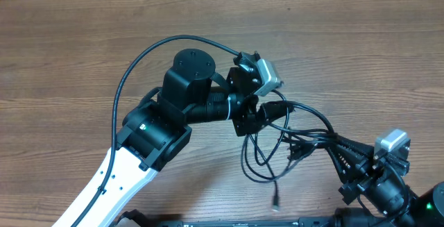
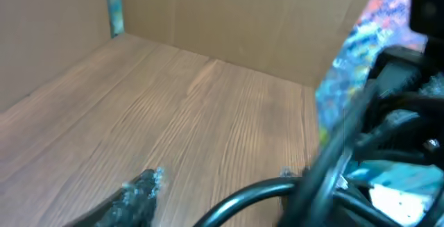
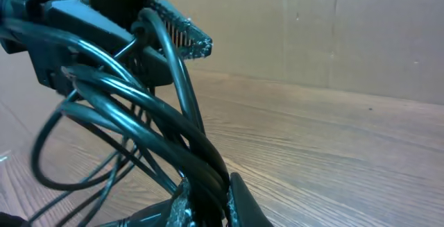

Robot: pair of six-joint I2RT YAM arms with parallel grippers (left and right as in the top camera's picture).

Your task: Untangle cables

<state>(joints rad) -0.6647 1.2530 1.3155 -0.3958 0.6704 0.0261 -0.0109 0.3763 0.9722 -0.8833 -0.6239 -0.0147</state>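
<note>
Cables point(image 1: 305, 142): nothing's separated yet, your right fingers point(image 3: 244, 206) clamp the tangle, can't tell if left fingers point(image 2: 139, 189) grip.

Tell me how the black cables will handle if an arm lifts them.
Probably floppy: the cables sag in loose loops, and one plug end dangles in the air. Likely light, being so thin. They may snag rather than slide free, since several strands bunch together in the right gripper.
</note>
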